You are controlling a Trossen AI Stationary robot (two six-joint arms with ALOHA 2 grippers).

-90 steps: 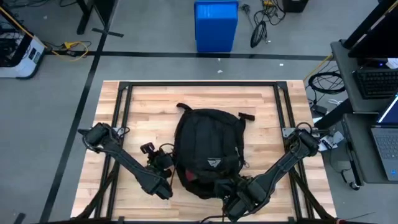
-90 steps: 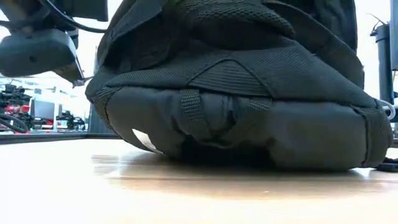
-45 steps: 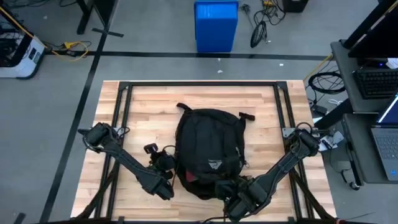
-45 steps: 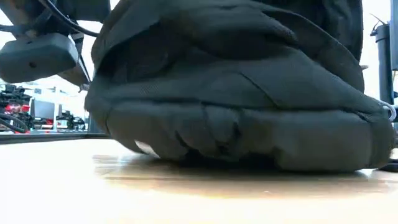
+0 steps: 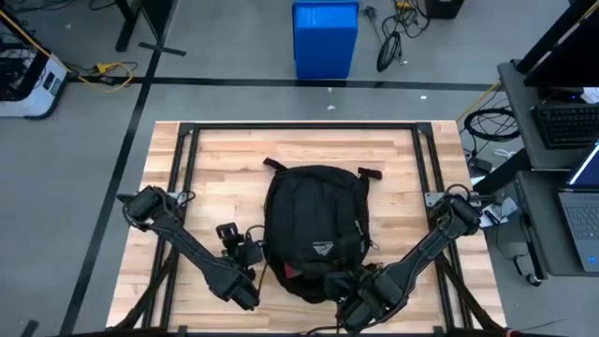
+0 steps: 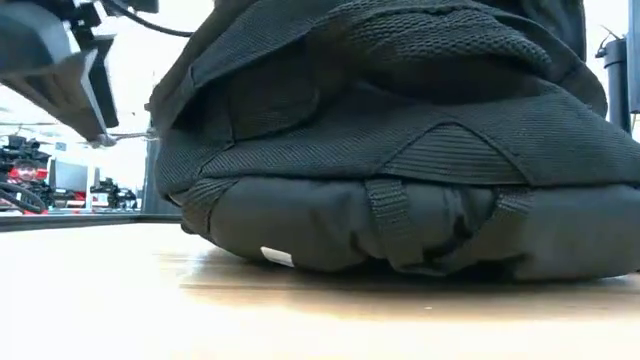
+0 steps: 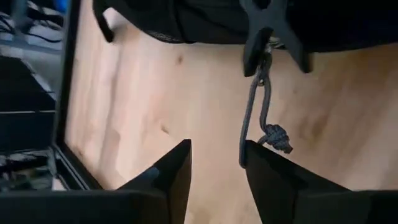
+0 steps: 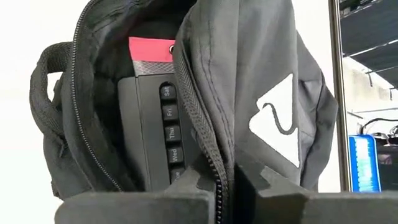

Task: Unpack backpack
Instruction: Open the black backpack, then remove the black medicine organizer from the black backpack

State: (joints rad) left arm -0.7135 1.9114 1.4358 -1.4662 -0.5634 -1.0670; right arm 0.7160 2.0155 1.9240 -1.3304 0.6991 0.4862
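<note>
Your right pincer (image 8: 225,180) pinches the zipper edge of the backpack (image 5: 315,225) at its six o'clock end, holding the mouth open (a weekly pill organizer shows inside); the left pincer (image 7: 216,165), parted narrowly around the zipper-pull cord (image 7: 258,118), sits at eight o'clock; backpack lies mid-bench (image 5: 225,159)

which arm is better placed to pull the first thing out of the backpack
Likely the left. The right claw is shut on the backpack flap by the zipper, holding its mouth open. The left claw is open beside the backpack, holding nothing, with only a zipper cord between its fingers.
</note>
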